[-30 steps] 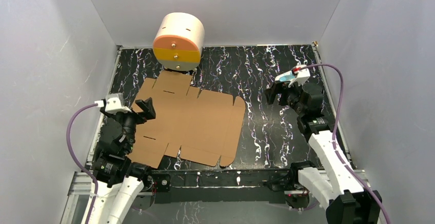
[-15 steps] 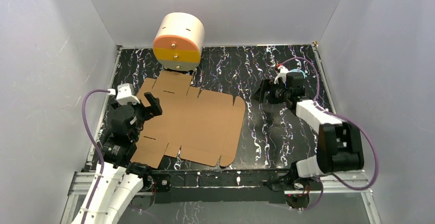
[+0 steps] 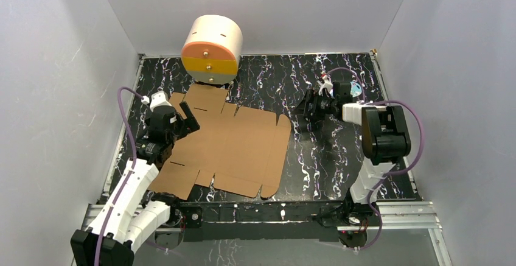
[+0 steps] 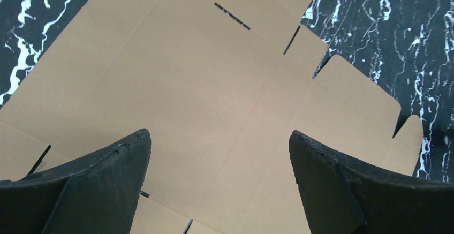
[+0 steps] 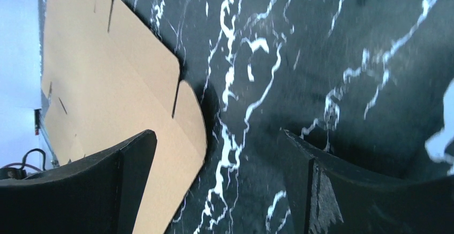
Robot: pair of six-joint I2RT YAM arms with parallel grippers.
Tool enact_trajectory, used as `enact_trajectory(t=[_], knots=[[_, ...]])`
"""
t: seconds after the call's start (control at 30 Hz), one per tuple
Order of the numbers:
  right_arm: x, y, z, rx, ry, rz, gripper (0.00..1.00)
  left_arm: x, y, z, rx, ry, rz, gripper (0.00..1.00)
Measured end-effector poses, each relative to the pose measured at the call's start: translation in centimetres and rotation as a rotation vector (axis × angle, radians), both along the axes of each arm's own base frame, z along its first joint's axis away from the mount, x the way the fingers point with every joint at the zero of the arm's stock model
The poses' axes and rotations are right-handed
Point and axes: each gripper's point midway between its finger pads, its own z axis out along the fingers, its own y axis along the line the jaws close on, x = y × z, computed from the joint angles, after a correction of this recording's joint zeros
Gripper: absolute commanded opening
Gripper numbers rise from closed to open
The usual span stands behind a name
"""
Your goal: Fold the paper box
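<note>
One paper box [image 3: 234,144]: flat brown die-cut sheet, slotted | both jaws: wide open, empty

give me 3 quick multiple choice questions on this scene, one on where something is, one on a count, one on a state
1. Where is the drum relative to the box?
A. just past its far edge
B. on its middle
C. by its near right corner

2. How many drawers show on the drum's front?
A. one
B. three
C. four

3. What state is the box in?
A. closed up
B. walls half raised
C. lying flat, unfolded

Key:
1 A, the drum stands at the back of the table, behind the box's far flap.
2 B, one orange drawer sits above one yellow and one grey.
3 C, the top view shows the whole sheet flat with its flaps spread out.
</note>
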Motion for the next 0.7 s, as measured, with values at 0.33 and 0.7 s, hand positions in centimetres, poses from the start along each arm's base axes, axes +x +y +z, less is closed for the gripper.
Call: enact_trajectory(t=[0.33,0.7], knots=[[1.8,1.7,0.1,0.094,-0.012,0.068,0.90,0.3,0.3,-1.9,-0.069,0.077,0.053,0.98],[-0.3,4.3,0.1,0.113,0.004,0.151,0.89,0.6,0.3,-8.0,-0.180,0.227,0.202,0.98]])
